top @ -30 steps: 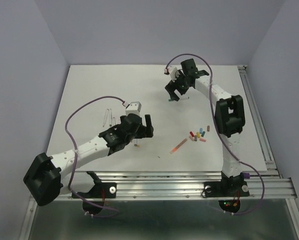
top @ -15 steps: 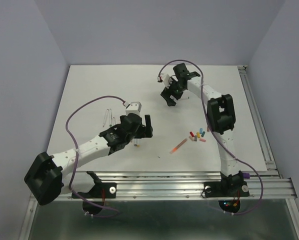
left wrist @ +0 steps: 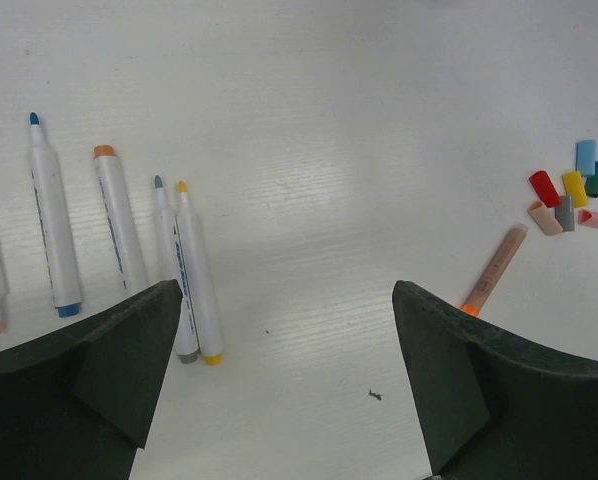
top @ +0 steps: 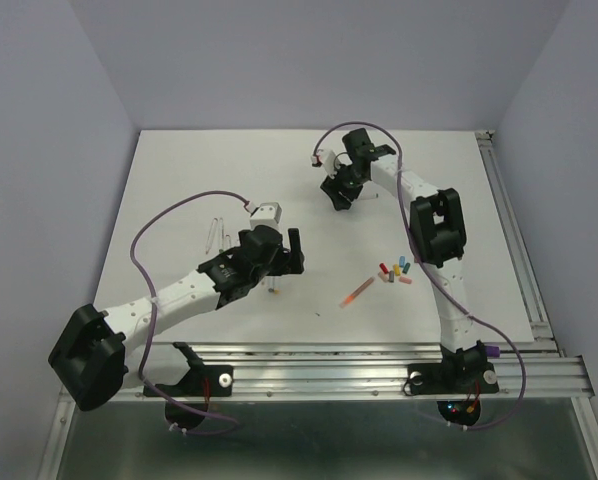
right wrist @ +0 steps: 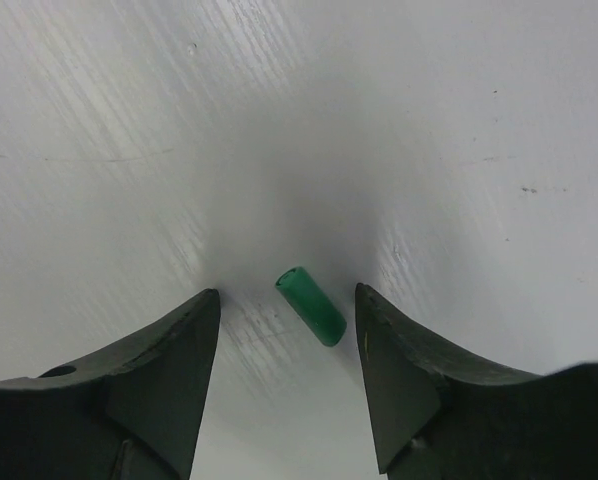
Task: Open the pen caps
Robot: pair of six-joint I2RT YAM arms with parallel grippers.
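Observation:
A green pen cap [right wrist: 312,306] lies on its side on the white table, between the fingers of my right gripper [right wrist: 287,293]. The gripper is open and low over it, not touching. In the top view the right gripper [top: 337,198] is at the far middle of the table and hides this cap. A small pile of loose pen caps [top: 397,270] in red, yellow, blue, green, grey and pink lies right of centre and also shows in the left wrist view [left wrist: 569,195]. My left gripper [left wrist: 287,295] is open and empty above bare table; in the top view [top: 284,262] it is near the centre.
Several uncapped whitish pens [left wrist: 119,235] lie side by side left of the left gripper. An orange pen [left wrist: 494,270] lies near the cap pile and shows in the top view [top: 356,292]. Thin pale barrels [top: 215,232] lie at the left. A metal rail [top: 519,250] runs along the table's right edge.
My right gripper has swung left and come down over the green cap, which was visible beside it a second ago. The left arm has not moved.

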